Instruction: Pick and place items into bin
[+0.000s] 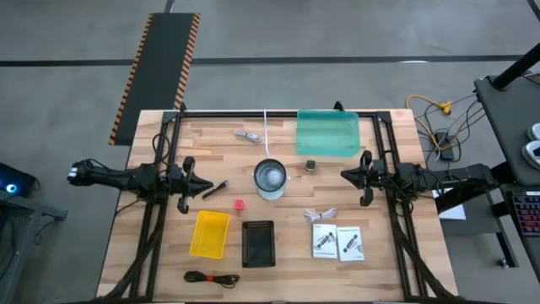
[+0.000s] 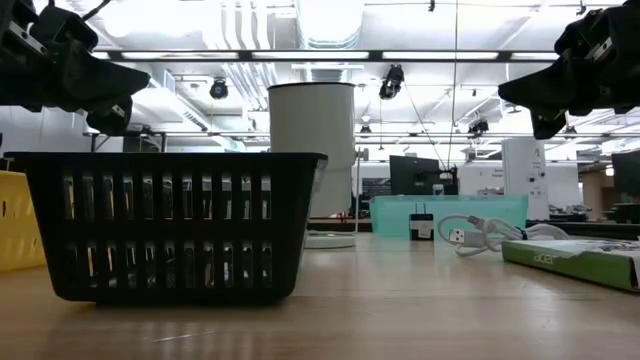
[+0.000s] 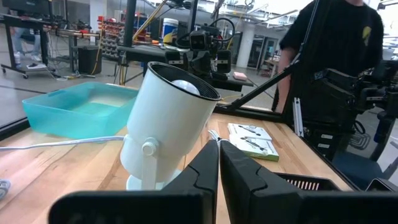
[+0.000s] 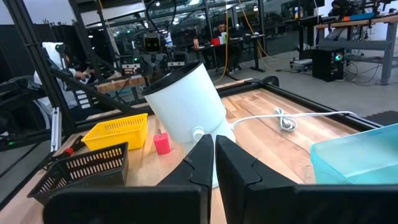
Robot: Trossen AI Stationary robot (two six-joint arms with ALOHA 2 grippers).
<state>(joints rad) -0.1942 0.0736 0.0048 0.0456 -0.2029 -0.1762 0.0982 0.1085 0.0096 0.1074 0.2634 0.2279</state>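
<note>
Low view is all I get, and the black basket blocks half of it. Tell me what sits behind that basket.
Observer: A tiny pink cube lies on the table beyond the black basket, between the yellow basket and the white round fixture.
Operator: Now give me the state of both grippers.
Observer: The wrist views show the left gripper and the right gripper with fingers pressed together, holding nothing.
Operator: Name any cable I cannot see.
Observer: A black coiled cable lies near the table edge opposite the teal bin, just past the yellow basket.
</note>
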